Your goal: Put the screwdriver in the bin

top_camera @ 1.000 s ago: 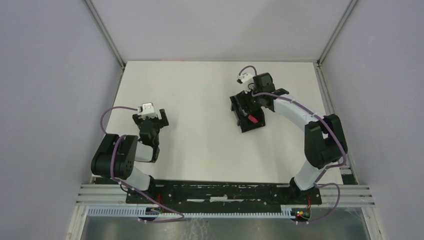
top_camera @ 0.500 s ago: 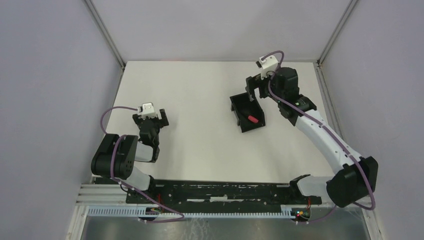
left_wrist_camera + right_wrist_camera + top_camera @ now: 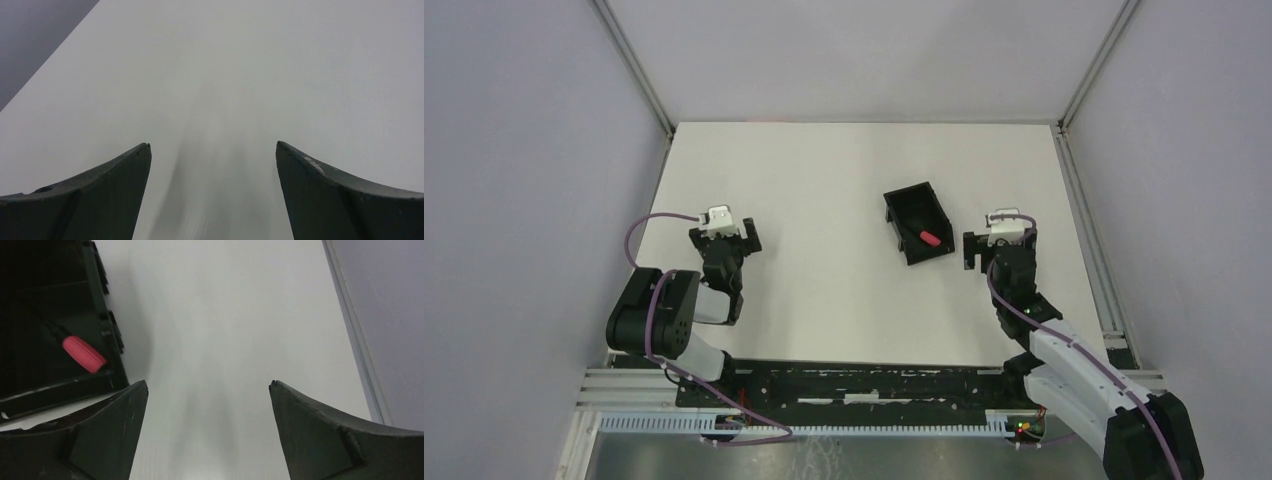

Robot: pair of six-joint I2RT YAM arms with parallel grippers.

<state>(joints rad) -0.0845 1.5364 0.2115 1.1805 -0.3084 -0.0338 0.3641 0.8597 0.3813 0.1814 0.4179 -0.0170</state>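
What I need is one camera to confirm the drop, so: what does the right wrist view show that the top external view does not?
Only the right wrist view: a close look at the screwdriver, its red handle lying against the bin wall near a corner, dark shaft pointing further in. Only the top external view: the bin's whole outline, the left gripper open and empty far to its left, both arms, the whole table. Both: the screwdriver inside the bin, and the right gripper open, empty, beside the bin.

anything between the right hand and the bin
Nothing: only a narrow strip of bare white table separates the right hand and the bin, clearest in the top view.
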